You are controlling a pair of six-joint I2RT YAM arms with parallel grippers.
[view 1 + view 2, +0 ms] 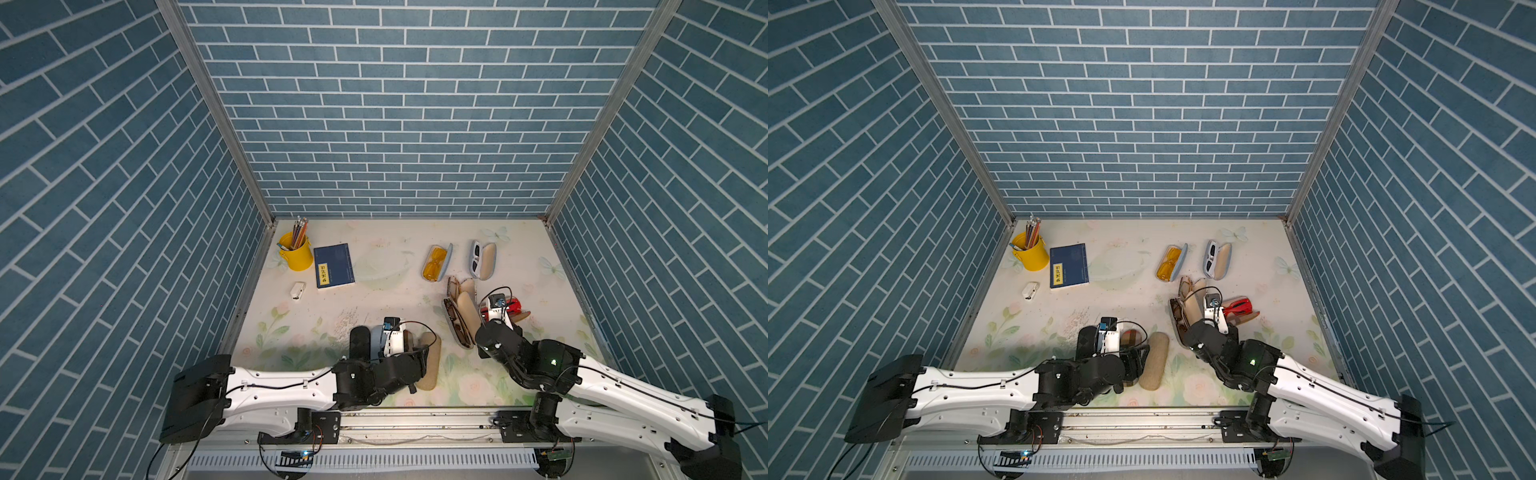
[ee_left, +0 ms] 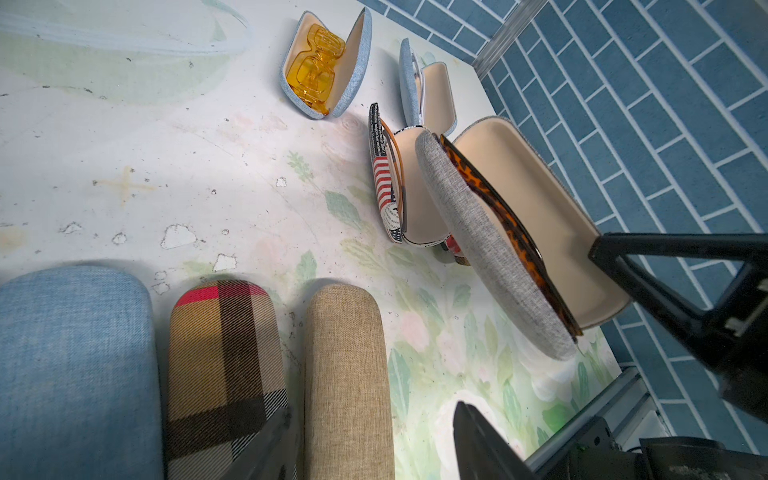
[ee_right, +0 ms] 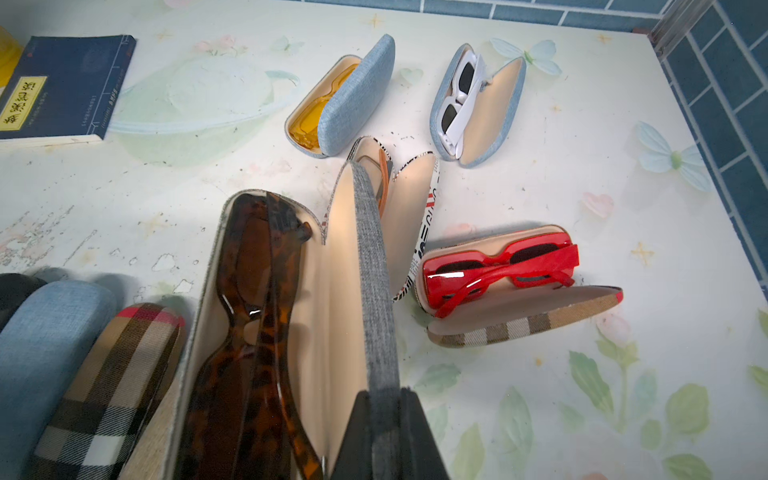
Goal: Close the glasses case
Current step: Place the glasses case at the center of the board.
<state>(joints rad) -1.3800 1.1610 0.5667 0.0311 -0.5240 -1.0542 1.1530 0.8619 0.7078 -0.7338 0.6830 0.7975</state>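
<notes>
Now right gripper pinches grey case lid; left gripper spread.

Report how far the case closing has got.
Done: the blue case, plaid case and tan case lie shut. In hand: the right tool pinches the raised lid of the grey case. Remaining: the yellow-glasses case, white-glasses case, printed case and red-glasses case gape open.

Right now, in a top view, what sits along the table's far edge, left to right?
Yellow metal pail of pencils → dark blue paperback book → open pale blue fabric case with yellow glasses → open pale blue fabric case with white sunglasses.
</notes>
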